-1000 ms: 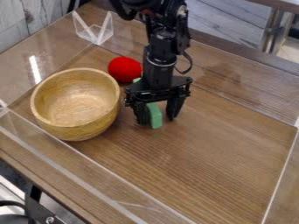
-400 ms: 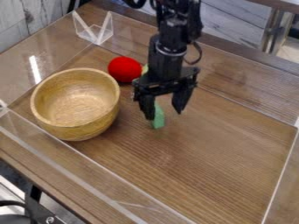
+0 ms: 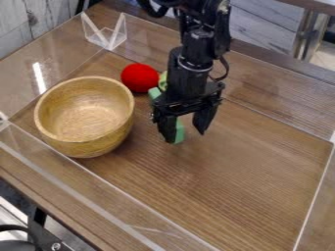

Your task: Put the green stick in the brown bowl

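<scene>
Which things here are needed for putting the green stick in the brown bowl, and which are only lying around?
Needed for the job:
- green stick
- brown bowl
- gripper, open above the stick

Only lying around:
- red ball-shaped toy
- clear plastic piece at the far corner

Even indoor light, soft shadows, pale glare on clear wall point(image 3: 59, 44), small grainy frame

Gripper: the gripper point(image 3: 179, 125) points down at the wooden table point(image 3: 249, 186), with its dark fingers spread apart.
Green stick: the green stick point(image 3: 173, 130) stands between the fingers; whether they touch it cannot be told.
Brown bowl: the brown bowl point(image 3: 84, 116) is left of the gripper, apart from it.
Red ball: the red ball point(image 3: 139, 76) lies behind, near the bowl.
</scene>
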### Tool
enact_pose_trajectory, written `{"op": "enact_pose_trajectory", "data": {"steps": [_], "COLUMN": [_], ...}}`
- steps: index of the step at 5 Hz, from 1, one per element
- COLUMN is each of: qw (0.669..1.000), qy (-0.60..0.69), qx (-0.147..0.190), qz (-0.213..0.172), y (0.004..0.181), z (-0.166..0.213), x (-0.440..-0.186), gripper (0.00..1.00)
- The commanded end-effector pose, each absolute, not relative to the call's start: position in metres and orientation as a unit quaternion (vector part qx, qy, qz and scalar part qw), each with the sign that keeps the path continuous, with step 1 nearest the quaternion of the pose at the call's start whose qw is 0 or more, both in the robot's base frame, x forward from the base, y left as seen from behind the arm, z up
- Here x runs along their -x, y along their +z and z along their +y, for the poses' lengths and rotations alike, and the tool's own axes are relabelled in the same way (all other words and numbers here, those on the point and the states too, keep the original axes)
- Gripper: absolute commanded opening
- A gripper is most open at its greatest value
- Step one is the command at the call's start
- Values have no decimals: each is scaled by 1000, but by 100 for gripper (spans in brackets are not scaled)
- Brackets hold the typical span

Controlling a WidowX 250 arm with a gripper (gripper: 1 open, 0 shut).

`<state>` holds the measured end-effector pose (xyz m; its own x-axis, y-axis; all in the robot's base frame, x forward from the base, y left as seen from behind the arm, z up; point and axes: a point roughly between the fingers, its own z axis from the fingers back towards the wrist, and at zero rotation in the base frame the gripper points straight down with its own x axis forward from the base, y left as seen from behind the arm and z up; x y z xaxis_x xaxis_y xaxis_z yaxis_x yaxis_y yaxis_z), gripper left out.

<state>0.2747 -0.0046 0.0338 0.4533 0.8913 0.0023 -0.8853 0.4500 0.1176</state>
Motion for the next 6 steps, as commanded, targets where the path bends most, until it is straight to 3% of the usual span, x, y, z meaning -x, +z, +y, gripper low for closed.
{"op": "enact_pose_trajectory", "data": {"steps": [1,3,4,5,6], "qw": [845,838,831,823,819], "qy": [533,544,555,566,573], "qx": [-39,-48,-45,-43,-31], "qz": [8,12,14,16,19], "y": [47,44,49,56,76], "z": [-10,-4,2,7,17], "x": [-290,-296,-293,-290,-285], "gripper": [100,100,0,0,0]}}
